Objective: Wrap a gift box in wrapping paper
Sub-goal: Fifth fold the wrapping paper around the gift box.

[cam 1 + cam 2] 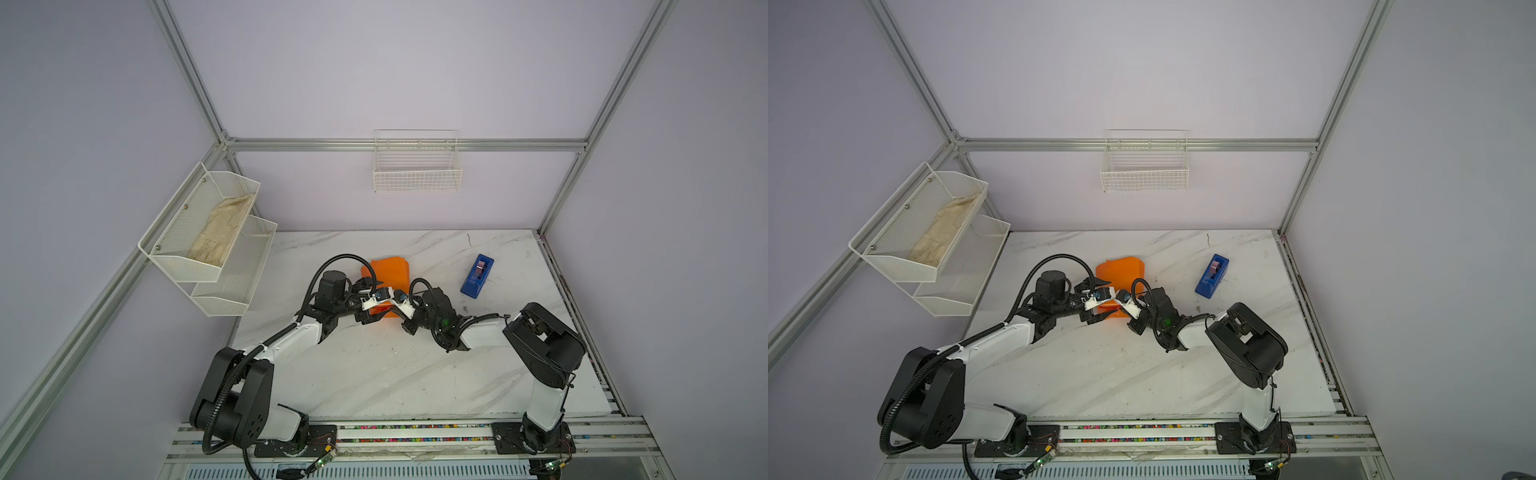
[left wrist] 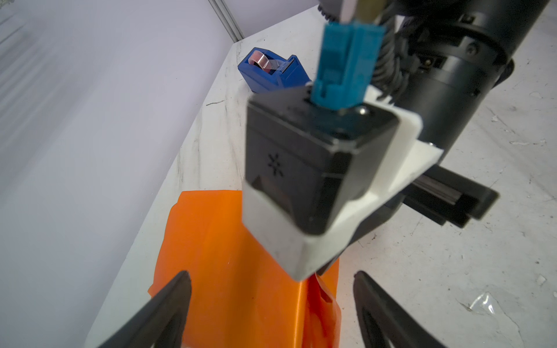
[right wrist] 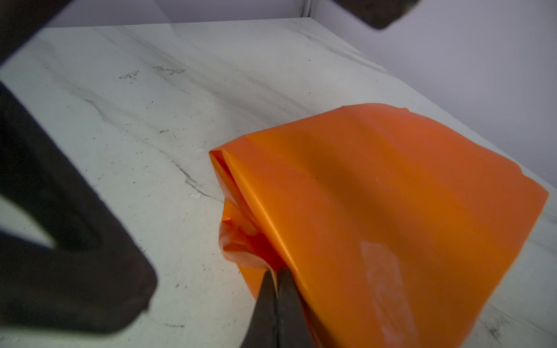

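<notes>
Right end effector (image 3: pixel 275 272) pinching the wrapping paper (image 3: pixel 376 195), left end effector (image 2: pixel 271 275) gaping over it
The right end effector's jaws are pressing together on a folded edge of the glossy orange sheet. The left one is standing released, its black fingers (image 2: pixel 174 298) spread wide on either side of the bundle. The paper is lying folded over into a puffy packet on the marble tabletop (image 1: pixel 395 374), between the two wrists. The gift box is hiding from every view. A blue tape dispenser (image 1: pixel 478 276) is sitting apart from the paper on the right arm's side
</notes>
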